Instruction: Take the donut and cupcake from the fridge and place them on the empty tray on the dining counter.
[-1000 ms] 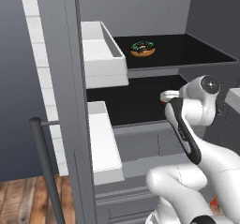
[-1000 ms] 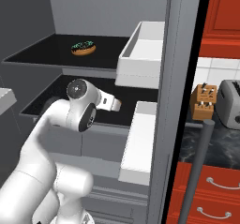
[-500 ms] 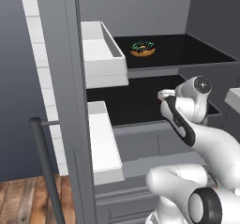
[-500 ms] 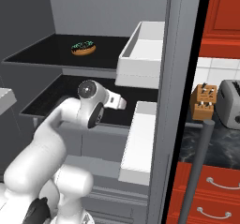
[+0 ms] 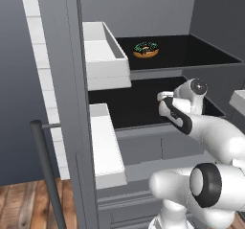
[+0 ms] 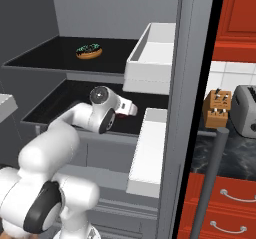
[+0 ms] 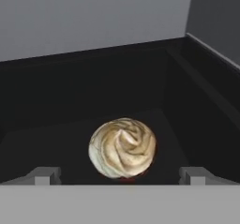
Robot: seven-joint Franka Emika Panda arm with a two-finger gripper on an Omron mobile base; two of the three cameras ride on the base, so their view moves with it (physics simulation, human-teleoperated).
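Observation:
The fridge (image 5: 62, 103) stands open. On its upper black shelf lies the donut (image 5: 145, 50) (image 6: 89, 51), iced dark with teal sprinkles. My arm reaches into the lower shelf (image 5: 129, 109). In the hand view the cupcake (image 7: 123, 148), with its cream swirl top and a sliver of red wrapper, sits on that shelf right in front of my gripper (image 7: 121, 176). The gripper is open, one fingertip (image 7: 44, 175) on each side of the cupcake, not touching it. The tray and the dining counter are out of view.
White door bins (image 5: 103, 55) (image 6: 150, 58) flank the shelves, with lower bins (image 5: 107, 146) (image 6: 147, 153) beneath them. The door's bar handle (image 5: 45, 175) (image 6: 207, 183) stands close by. A knife block (image 6: 218, 108) and a toaster (image 6: 246, 110) sit on a black counter over red drawers.
The hand has pushed a little deeper into the lower shelf, and the elbow has shifted with it. The jaws stay open. The donut has not moved.

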